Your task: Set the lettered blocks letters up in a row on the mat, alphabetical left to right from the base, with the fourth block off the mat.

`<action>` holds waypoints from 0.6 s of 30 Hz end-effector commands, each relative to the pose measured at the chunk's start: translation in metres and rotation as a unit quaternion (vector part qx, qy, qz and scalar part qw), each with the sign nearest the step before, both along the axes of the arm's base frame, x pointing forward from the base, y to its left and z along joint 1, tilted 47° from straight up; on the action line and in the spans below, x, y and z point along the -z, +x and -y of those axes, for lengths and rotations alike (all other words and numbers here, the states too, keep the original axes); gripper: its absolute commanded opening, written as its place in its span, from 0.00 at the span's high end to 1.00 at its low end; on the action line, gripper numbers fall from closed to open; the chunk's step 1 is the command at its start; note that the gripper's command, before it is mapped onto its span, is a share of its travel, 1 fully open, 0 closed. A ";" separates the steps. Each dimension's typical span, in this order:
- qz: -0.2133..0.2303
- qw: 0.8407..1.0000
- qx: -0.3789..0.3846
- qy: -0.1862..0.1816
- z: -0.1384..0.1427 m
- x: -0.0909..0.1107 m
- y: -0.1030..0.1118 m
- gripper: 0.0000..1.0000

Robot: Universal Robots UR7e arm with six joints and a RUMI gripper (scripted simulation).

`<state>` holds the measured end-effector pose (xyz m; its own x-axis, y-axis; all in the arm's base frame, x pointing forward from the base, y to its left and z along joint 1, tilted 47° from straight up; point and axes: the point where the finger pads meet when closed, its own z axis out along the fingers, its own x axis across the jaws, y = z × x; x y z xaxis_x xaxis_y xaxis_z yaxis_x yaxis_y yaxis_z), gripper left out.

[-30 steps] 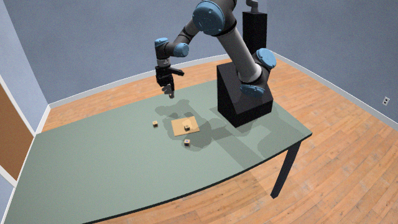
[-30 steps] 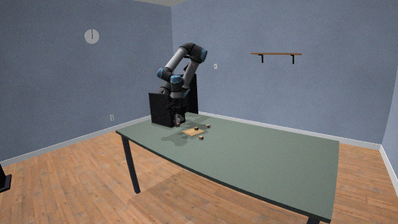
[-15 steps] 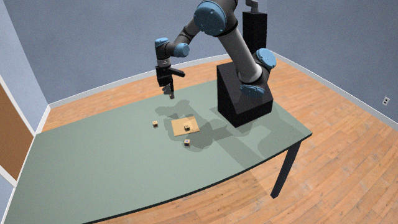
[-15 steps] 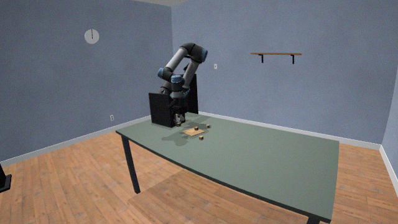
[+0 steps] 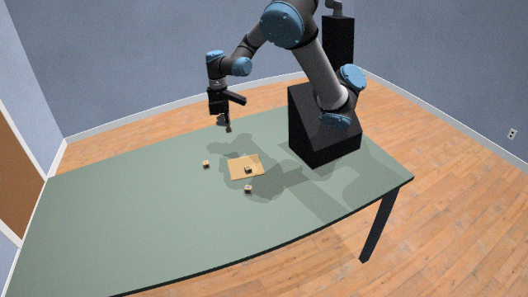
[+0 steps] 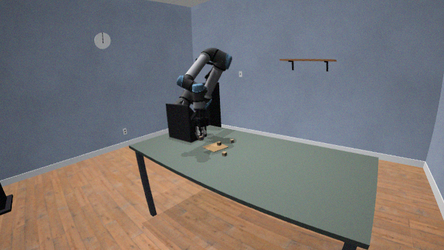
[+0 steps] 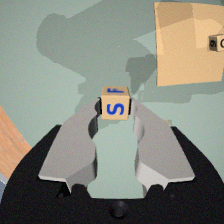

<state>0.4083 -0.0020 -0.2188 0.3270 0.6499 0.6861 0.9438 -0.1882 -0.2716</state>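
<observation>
The S-marked block (image 6: 200,138) (image 7: 115,109) is clamped in the claw (image 5: 228,124) (image 6: 200,134) (image 7: 115,99) — held above the bench (image 5: 124,206) (image 6: 295,173) (image 7: 65,115). By the wrist view, the mat (image 5: 237,167) (image 6: 211,147) (image 7: 182,55) lies to the upper right, away from the bench edge at lower left; carrying that way is probably needed next.

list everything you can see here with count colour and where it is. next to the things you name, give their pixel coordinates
held block (image 6: 200,138) (image 7: 115,107): one, tan with blue letters, between the fingers
mat (image 5: 237,171) (image 6: 211,149) (image 7: 180,60): one, tan, on the table
mat block (image 5: 247,169) (image 6: 218,143) (image 7: 216,43): one, tan with dark letters, on the mat
loose blocks: two, tan, on the table off the mat
table (image 5: 144,214) (image 6: 295,180): one, green top, dark legs, under the mat
clock (image 6: 103,40): one, white, left wall in the exterior view
shelf (image 6: 308,60): one, brown, right wall there
arm (image 5: 315,70) (image 6: 213,78): one, grey, black and blue, on a black pedestal (image 5: 336,146) (image 6: 178,121)
gripper (image 5: 228,124) (image 6: 200,135) (image 7: 115,99): one, black and grey, shut on the held block
</observation>
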 end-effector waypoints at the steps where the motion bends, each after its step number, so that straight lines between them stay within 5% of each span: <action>1: -0.051 0.998 0.047 -0.006 -0.004 -0.006 0.001 0.95; 18: -0.187 0.967 0.173 -0.015 -0.016 -0.022 0.005 0.95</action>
<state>0.4121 0.0112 -0.2018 0.6687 0.5247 0.5268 0.7420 -0.4262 -0.5175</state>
